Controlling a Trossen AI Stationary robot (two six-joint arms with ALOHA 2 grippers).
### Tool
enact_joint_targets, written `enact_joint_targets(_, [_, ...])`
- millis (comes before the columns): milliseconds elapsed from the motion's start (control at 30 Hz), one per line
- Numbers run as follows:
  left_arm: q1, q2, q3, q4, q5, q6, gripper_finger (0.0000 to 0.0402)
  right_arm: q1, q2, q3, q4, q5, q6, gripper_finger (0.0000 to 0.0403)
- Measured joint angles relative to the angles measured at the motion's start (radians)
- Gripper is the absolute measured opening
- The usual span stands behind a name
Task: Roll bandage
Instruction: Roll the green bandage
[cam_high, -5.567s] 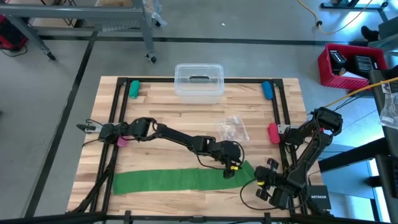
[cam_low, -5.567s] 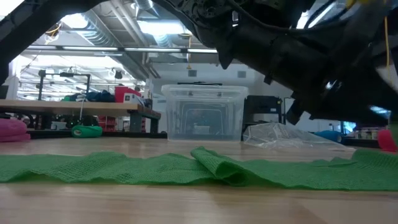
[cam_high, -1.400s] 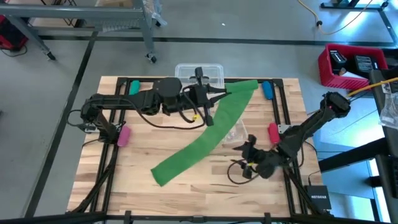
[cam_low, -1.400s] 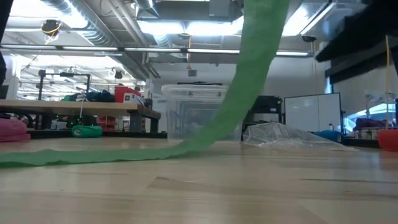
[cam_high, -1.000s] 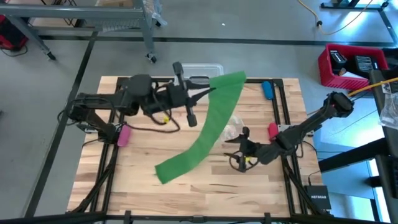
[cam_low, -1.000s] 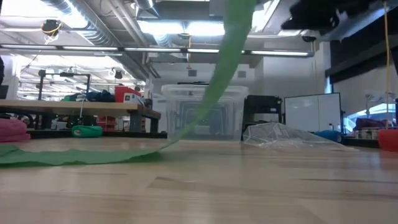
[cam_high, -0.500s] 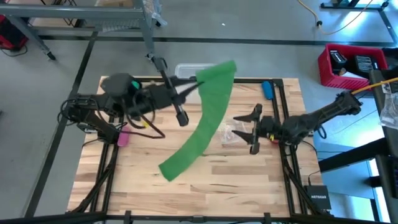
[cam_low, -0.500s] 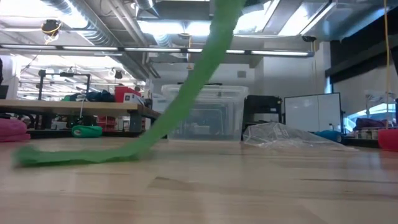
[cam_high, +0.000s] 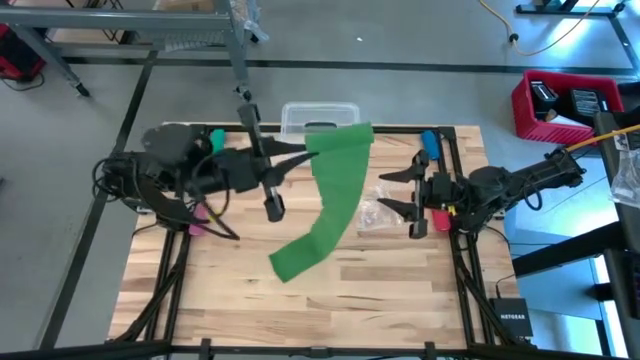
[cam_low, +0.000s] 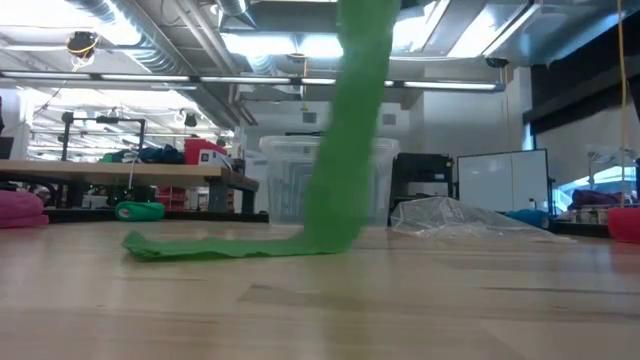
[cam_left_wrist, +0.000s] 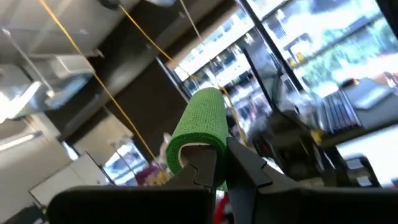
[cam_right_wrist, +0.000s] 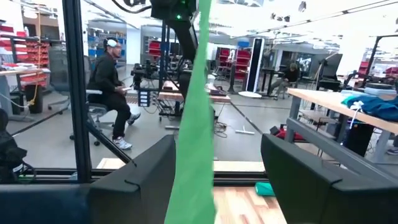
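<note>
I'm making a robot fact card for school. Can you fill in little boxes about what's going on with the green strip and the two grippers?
Bandage: long green strip, one end lifted high, the other end lying on the wooden table
Left gripper: shut on the bandage's top end, raised above the table's back part
Right gripper: open, holding nothing, facing the hanging bandage from beside it
Clear plastic bag: on the table, under the right gripper
Clear bin: at the table's back edge

bandage top cut off in low view, sharp room behind
</note>
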Motion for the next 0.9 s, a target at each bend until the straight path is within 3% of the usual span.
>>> enact_joint_targets(300, [0.072,0.049,-0.071,-0.018,-0.001,-0.076,0.0013,0.001,0.05,0.001,-0.077,0.0,0.058,0.0236])
enact_joint_targets(567, [0.038,0.058,-0.071,-0.013,0.0,-0.066,0.0013,0.002,0.076,0.001,-0.185,0.169,0.053,0.0236])
enact_joint_targets(767, [0.018,0.054,-0.071,-0.014,0.0,-0.057,0.0013,0.048,0.041,0.001,-0.164,0.142,0.079,0.0236])
enact_joint_targets(900, [0.019,0.053,-0.071,-0.015,0.0,-0.063,0.0013,0.068,0.02,0.001,-0.17,0.188,0.075,0.0236])
